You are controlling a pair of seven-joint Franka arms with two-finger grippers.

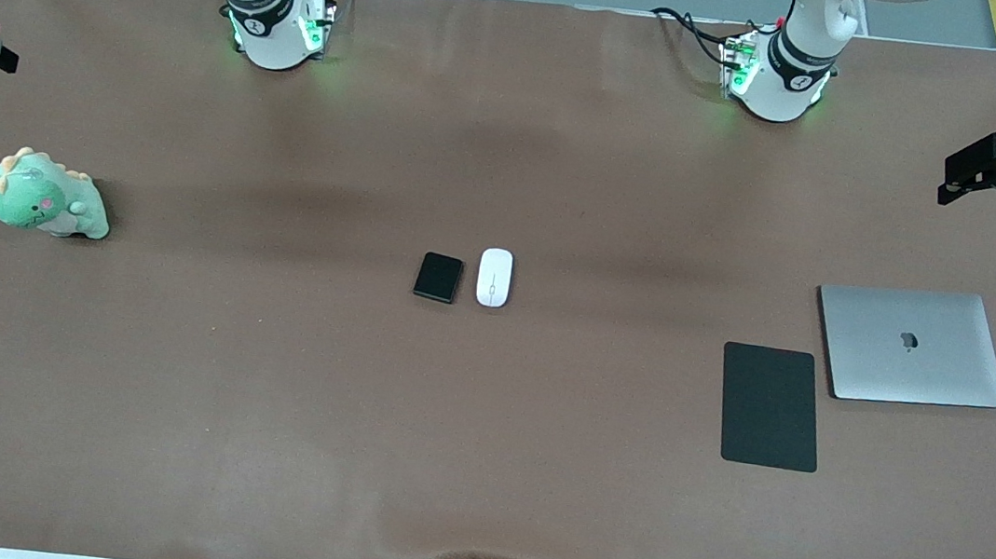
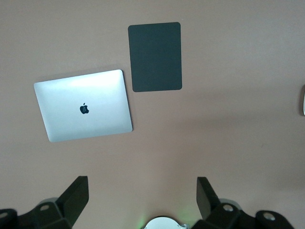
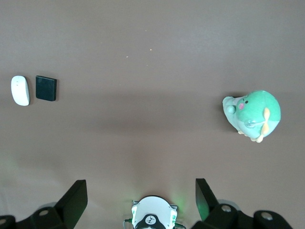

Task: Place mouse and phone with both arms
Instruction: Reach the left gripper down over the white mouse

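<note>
At table centre, front view: mouse [image 1: 493, 277] and phone [image 1: 438, 276] lie side by side, untouched, nothing placed yet; mouse pad [image 1: 769, 406] and laptop [image 1: 912, 345] sit w/ nothing on them toward the left arm's end.

Left wrist view: left gripper [image 2: 143, 191] wide open, holding nothing, high over bare table.

Right wrist view: right gripper [image 3: 141, 191] likewise spread, empty; dinosaur plush [image 3: 252, 115] apart. Both arms wait.

The phone [image 1: 438, 276] and mouse [image 1: 493, 277] lie side by side mid-desk [image 1: 259, 402], the mouse toward the left arm's end. At that end, a pad [image 1: 769, 406] sits just beside a laptop [image 1: 912, 345], nearer the front camera. A toy [image 1: 45, 195] rests at the right arm's end.
</note>
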